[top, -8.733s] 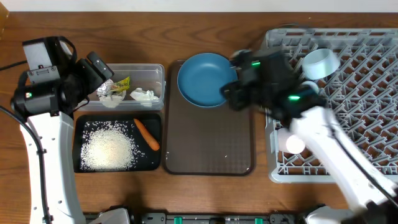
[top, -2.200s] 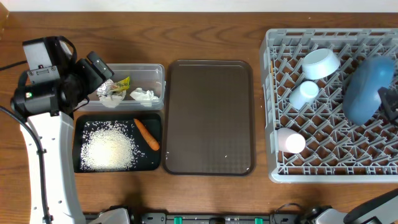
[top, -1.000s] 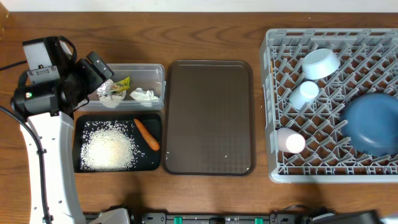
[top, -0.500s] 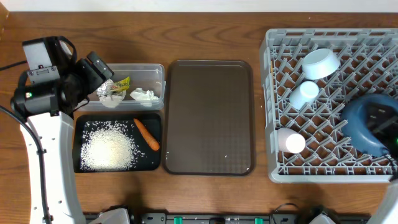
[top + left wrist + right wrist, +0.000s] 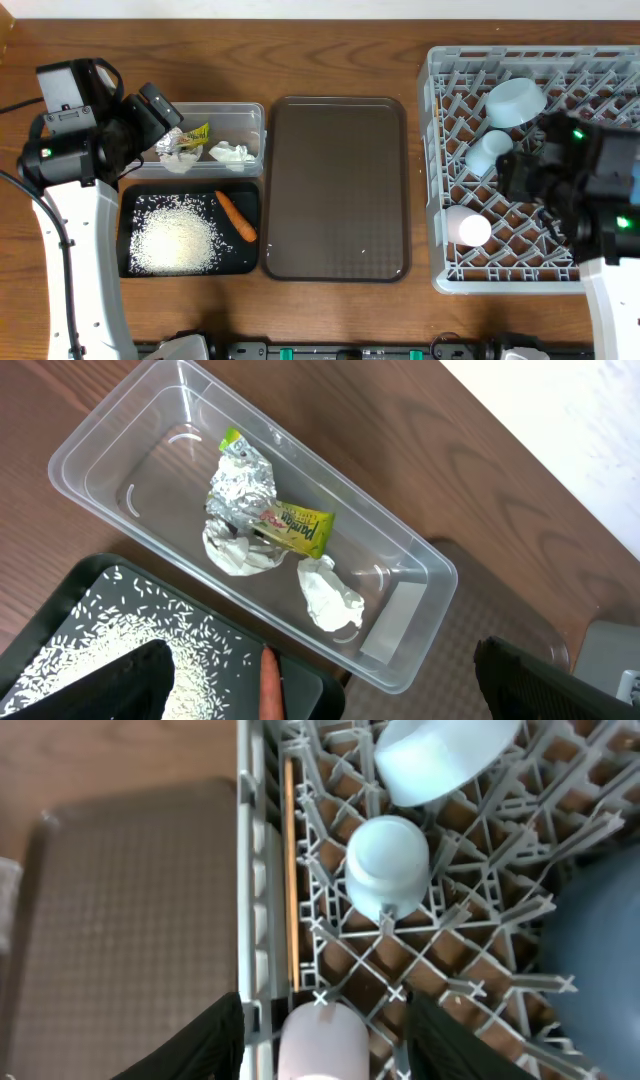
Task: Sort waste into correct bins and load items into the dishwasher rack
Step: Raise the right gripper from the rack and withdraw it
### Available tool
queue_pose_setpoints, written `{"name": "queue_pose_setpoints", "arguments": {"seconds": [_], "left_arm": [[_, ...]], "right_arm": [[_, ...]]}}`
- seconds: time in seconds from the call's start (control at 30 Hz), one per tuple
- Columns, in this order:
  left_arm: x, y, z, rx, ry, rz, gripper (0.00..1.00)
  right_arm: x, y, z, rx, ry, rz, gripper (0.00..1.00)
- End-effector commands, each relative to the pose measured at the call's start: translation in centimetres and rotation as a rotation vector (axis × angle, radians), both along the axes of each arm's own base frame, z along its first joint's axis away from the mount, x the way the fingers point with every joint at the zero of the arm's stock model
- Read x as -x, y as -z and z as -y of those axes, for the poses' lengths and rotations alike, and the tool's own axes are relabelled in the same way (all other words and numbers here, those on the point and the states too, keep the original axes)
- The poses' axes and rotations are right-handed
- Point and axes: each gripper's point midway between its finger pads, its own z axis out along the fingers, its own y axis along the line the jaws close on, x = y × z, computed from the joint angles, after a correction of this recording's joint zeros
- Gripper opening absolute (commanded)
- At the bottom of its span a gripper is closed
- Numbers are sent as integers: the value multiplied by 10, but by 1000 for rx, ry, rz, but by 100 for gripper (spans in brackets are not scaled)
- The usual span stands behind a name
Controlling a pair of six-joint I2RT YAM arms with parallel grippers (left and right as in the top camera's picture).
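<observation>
Right gripper (image 5: 325,1010) is being held over the dishwasher rack (image 5: 600,70), its fingers (image 5: 215,1040) standing partly apart with nothing being gripped between them. Directly below, at six o'clock in the wrist view, the pink cup (image 5: 322,1042) is being carried by the pegs, clear of both fingers. Just beyond, towards twelve o'clock, the light-blue cup (image 5: 388,868) is being cradled among the pegs. Past that, the white bowl (image 5: 440,755) is being propped at a tilt. At nine o'clock of the cups, the chopsticks (image 5: 290,870) are being housed in a channel along the rack's wall. At three o'clock the blue plate (image 5: 595,955) is being glimpsed at the frame's edge; whether it is being stood upright cannot be told.

Should anything need reseating, the plate is being judged the heaviest and most breakable piece, stiff and slick, best taken by its rim. The cups are being judged light and rigid, best pinched across the wall near the lip.

Farther off, at nine o'clock across the surface (image 5: 340,40), the serving tray (image 5: 340,190) is being seen between rack and bins. Beyond it the black tray (image 5: 240,262) is being used for the rice (image 5: 175,240) and carrot (image 5: 236,216), and the clear tub (image 5: 120,460) for the wrapper (image 5: 298,528) and tissue (image 5: 330,595). Farthest, the left gripper (image 5: 320,665) is being held wide and empty above the tub.
</observation>
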Motion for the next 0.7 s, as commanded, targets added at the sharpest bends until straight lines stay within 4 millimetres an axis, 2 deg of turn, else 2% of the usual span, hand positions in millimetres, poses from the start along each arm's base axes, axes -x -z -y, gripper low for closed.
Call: {"name": "queue_pose_setpoints", "arguments": {"seconds": [0.0, 0.1, 0.17, 0.27, 0.3, 0.67], "left_arm": [[2, 3, -3, -17, -5, -10, 98], [2, 3, -3, -17, -5, -10, 98], [2, 3, -3, -17, -5, -10, 98], [2, 3, -3, -17, -5, -10, 98], [2, 3, -3, -17, -5, -10, 98], [2, 3, -3, -17, -5, -10, 98]], "right_arm": [[-13, -12, 1, 140, 3, -12, 53], [-23, -13, -8, 149, -24, -18, 61], [-29, -12, -10, 146, -29, -10, 80], [-31, -12, -10, 146, -28, -7, 97], [-31, -12, -10, 146, -28, -6, 99], [-31, -11, -10, 146, -28, -9, 99]]}}
